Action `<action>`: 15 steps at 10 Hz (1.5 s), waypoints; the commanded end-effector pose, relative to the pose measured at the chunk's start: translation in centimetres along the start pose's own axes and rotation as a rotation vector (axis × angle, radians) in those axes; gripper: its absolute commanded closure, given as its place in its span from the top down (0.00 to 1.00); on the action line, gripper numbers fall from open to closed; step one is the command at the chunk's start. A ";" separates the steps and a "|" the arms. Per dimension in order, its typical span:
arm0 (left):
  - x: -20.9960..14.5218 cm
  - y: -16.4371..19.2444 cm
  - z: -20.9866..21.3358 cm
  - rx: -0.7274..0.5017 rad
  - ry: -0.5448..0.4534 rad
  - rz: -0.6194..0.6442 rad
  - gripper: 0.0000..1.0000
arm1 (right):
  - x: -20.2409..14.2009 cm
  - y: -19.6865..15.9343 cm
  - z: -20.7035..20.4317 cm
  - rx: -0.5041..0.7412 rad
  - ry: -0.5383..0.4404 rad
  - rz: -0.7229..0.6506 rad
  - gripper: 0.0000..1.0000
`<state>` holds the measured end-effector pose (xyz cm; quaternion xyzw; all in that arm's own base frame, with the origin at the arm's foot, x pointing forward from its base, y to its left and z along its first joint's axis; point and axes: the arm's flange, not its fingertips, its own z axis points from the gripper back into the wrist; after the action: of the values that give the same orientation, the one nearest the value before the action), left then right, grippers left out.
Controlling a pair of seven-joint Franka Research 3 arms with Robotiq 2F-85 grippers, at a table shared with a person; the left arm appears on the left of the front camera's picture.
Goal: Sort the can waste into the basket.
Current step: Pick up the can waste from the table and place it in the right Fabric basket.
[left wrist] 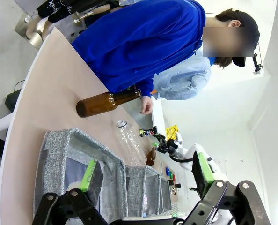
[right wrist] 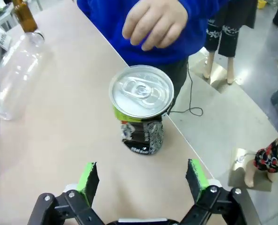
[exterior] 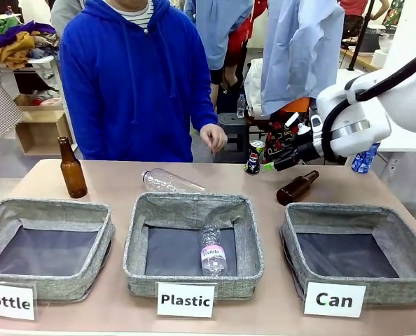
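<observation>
Nearest, three grey baskets carry white cards reading "Bottle", "Plastic" and "Can"; the Can basket sits rightmost, its dark liner bare; the left jaws hang released off to the left; farther on, the right jaws gape wide just short of a black-and-silver can, upright at the desk's far edge; likely light, thin, slippery, easily dented, so grip its middle gently; its Pepsi logo is readable; a person's hand hovers beyond.
</observation>
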<state>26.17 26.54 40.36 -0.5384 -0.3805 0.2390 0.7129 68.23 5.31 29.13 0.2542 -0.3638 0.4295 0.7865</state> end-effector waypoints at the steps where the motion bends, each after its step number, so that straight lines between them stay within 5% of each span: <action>1: 0.1 -0.1 0.0 -0.016 -0.009 -0.015 1.00 | 2.8 7.8 10.7 -0.060 0.081 -0.092 1.00; 3: 0.1 -0.1 0.0 -0.016 -0.009 -0.015 1.00 | 2.2 15.3 20.1 -0.020 0.062 -0.093 1.00; 7: 0.1 -0.1 0.0 -0.016 -0.009 -0.015 1.00 | -4.7 20.8 34.6 -0.239 0.095 -0.335 1.00; 10: 0.1 -0.1 0.0 -0.016 -0.009 -0.015 1.00 | -11.0 21.9 42.1 -0.321 0.042 -0.695 1.00; 11: 0.1 -0.1 0.0 -0.016 -0.009 -0.015 1.00 | -13.7 22.1 44.9 -0.314 -0.048 -0.825 1.00; 13: 0.1 -0.1 0.0 -0.016 -0.009 -0.015 1.00 | -17.0 22.3 47.5 -0.282 -0.192 -0.937 1.00; 15: 0.1 -0.1 0.0 -0.016 -0.009 -0.015 1.00 | -18.5 21.9 47.5 -0.263 -0.228 -0.992 1.00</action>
<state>26.10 26.56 40.37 -0.5378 -0.3809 0.2397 0.7129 24.39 -26.84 44.94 0.3239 -0.3325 -0.0583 0.8838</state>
